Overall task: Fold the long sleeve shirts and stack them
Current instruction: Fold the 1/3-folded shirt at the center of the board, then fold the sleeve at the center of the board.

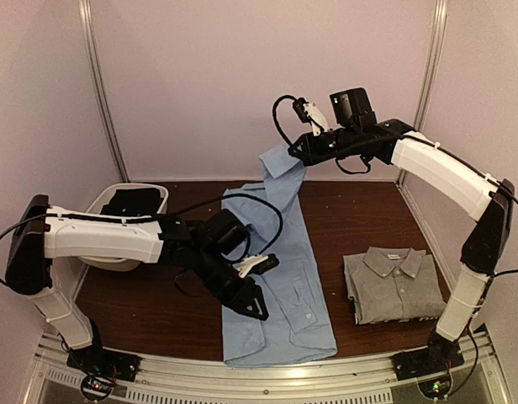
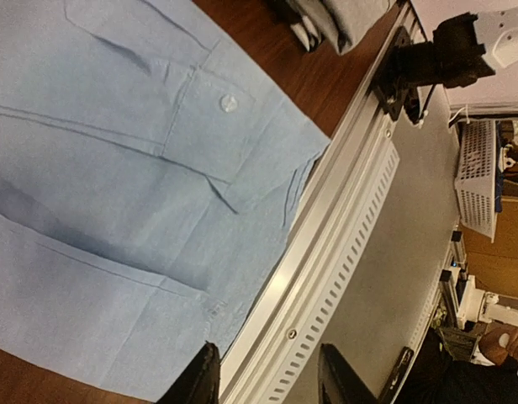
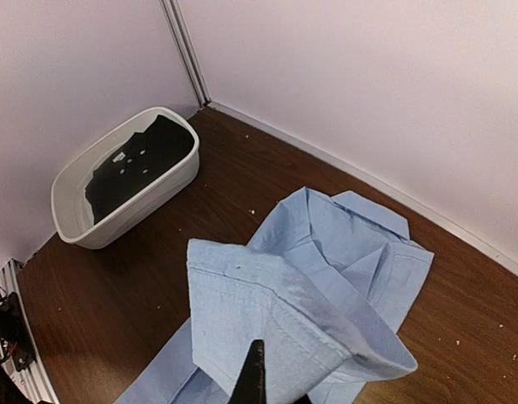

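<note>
Watching from the console, I use the light blue shirt as my ref for everything else. It lies lengthwise down the middle of the table, hem end at the near rail. Its far end is up off the wood: the R gripper has it pinched, jaws closed on the cloth, holding it in the air above that end. On the R wrist cam I see one dark finger poking up under a flap of blue fabric draped over it. Below it, more of the shirt lies spread on the wood, incl. what looks like the collar.

The L gripper hovers over the shirt's left edge, nearer the hem than the far end. Its jaws are part-way apart w/ nothing btw them. The L wrist cam shows both fingertips, one at the hem corner and the other out over the rail. That cam also shows a cuff w/ one white button lying flat on the shirt body near the hem.

The grey shirt sits to the right of the blue one, apart from it. It's folded into a compact rectangle, collar toward the far side. The white tub is on the blue shirt's left, well apart, w/ a dark garment inside.
</note>
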Tool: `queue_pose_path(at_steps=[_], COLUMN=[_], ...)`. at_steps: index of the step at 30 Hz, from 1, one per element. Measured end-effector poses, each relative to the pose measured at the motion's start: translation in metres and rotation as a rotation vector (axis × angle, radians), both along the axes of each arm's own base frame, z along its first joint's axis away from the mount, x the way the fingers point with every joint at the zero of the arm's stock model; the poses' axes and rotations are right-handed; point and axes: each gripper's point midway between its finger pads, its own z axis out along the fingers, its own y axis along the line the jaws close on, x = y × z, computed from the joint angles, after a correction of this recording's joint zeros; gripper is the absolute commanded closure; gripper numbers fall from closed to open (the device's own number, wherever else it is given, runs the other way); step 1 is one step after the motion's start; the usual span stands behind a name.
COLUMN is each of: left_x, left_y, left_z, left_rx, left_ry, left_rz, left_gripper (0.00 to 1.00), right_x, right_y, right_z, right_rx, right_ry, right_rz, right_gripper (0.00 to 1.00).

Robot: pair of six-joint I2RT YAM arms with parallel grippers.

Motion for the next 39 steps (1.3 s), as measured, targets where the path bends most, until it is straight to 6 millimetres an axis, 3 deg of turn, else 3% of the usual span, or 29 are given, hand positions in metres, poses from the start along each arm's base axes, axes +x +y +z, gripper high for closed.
queue_pose_path(at_steps=[4, 7, 11, 16, 21, 25, 30, 34, 39], left_x=[0.034, 0.067, 0.105, 0.141, 0.167, 0.181, 0.195, 0.199, 0.201], left_y=[0.008, 0.022, 0.047, 0.069, 0.079, 0.079, 0.070, 0.068, 0.068], left_z=[0.029, 0.037, 0.025, 0.015, 0.001, -0.016, -0.027, -0.026, -0.025], left_rx=[-0.076, -0.088, -0.039, 0.001, 0.025, 0.059, 0.064, 0.052, 0.045], left_ry=[-0.039, -0.068, -0.084, -0.110, -0.121, -0.113, -0.110, -0.119, -0.122], left_rz=[0.094, 0.202, 0.360, 0.495, 0.570, 0.595, 0.598, 0.600, 0.605], left_gripper=[0.61, 0.62, 0.63, 0.65, 0.65, 0.66, 0.66, 0.66, 0.66], right_x=[0.018, 0.032, 0.044, 0.046, 0.040, 0.038, 0.034, 0.024, -0.006], right_y=[0.000, -0.001, 0.001, 0.011, 0.025, 0.029, 0.034, 0.043, 0.068], right_z=[0.014, 0.021, 0.029, 0.049, 0.076, 0.081, 0.079, 0.063, 0.005], right_rx=[-0.053, -0.095, -0.127, -0.100, -0.040, -0.025, -0.024, -0.049, -0.139], right_ry=[-0.082, -0.142, -0.211, -0.293, -0.367, -0.385, -0.373, -0.338, -0.227], right_rz=[-0.054, -0.102, -0.141, -0.146, -0.137, -0.134, -0.106, -0.034, 0.102], right_gripper=[1.00, 1.00, 1.00, 1.00, 1.00, 1.00, 1.00, 1.00, 1.00])
